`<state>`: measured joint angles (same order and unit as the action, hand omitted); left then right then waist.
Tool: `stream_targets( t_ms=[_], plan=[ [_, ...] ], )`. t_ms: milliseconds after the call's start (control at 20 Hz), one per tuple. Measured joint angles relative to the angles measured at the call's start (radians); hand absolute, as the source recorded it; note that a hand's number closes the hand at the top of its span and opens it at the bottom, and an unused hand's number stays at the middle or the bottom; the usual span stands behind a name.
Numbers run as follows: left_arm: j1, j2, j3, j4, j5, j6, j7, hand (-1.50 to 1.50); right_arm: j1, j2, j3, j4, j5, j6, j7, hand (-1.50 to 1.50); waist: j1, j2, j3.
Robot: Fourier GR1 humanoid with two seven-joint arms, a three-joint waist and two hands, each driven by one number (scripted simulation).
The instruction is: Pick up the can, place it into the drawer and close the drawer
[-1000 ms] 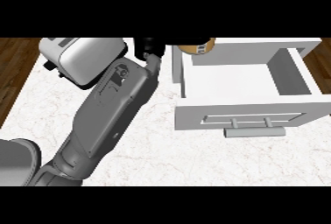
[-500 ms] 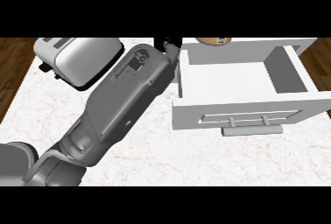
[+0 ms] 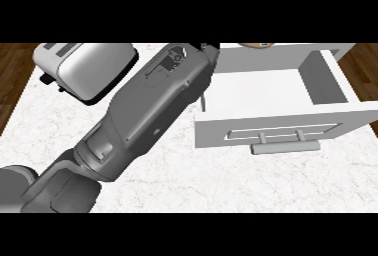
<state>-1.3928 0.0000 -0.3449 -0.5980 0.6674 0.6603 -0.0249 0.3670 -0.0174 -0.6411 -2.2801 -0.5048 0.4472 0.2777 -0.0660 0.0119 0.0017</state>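
Note:
Only the lower rim of the tan can (image 3: 259, 45) shows at the picture's top edge, just beyond the back wall of the open white drawer (image 3: 255, 95). My left forearm (image 3: 148, 110) runs from the lower left up to the top centre and covers the drawer's left wall. Of my left hand (image 3: 209, 47) only a small black part shows beside the can, the rest being cut off by the top edge. Whether it touches the can is hidden. The drawer's inside looks bare. My right hand is out of view.
A silver toaster (image 3: 85, 67) stands at the back left of the white marble counter (image 3: 221, 185). The drawer's front panel with its grey handle (image 3: 285, 147) juts out over the counter at the right. Dark wood floor (image 3: 11, 75) borders the counter.
My left forearm has swung rightward and further up, now overlapping the drawer's left wall. The can has shifted right along the top edge, and less of the hand shows.

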Motion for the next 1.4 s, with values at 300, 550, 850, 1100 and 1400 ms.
stream_targets(
  t_ms=[300,550,850,1100,1400],
  plan=[
    [0.007,0.0,-0.087,0.031,0.098,0.025,-0.033,1.5,-0.004,0.0,0.004,-0.015,-0.005,-0.009,0.019,-1.5,-0.01,0.001,0.0],
    [-0.009,0.0,-0.151,0.081,0.142,0.045,-0.051,-1.5,-0.007,-0.001,0.001,-0.016,-0.009,-0.003,0.016,-1.5,-0.018,0.003,0.0],
    [0.001,0.0,-0.205,0.122,0.191,0.076,-0.085,-1.5,-0.019,-0.017,-0.011,-0.014,-0.033,-0.006,0.028,-1.5,-0.026,0.007,0.0],
    [-0.013,0.0,-0.238,0.133,0.233,0.109,-0.087,-1.5,-0.028,-0.021,-0.006,-0.02,-0.025,-0.013,0.045,-1.5,-0.026,0.007,0.0],
    [-0.011,0.0,-0.262,0.135,0.285,0.133,-0.124,-1.5,-0.045,-0.022,0.0,-0.024,-0.018,-0.019,0.049,-1.5,-0.029,0.009,0.0]
  ],
)
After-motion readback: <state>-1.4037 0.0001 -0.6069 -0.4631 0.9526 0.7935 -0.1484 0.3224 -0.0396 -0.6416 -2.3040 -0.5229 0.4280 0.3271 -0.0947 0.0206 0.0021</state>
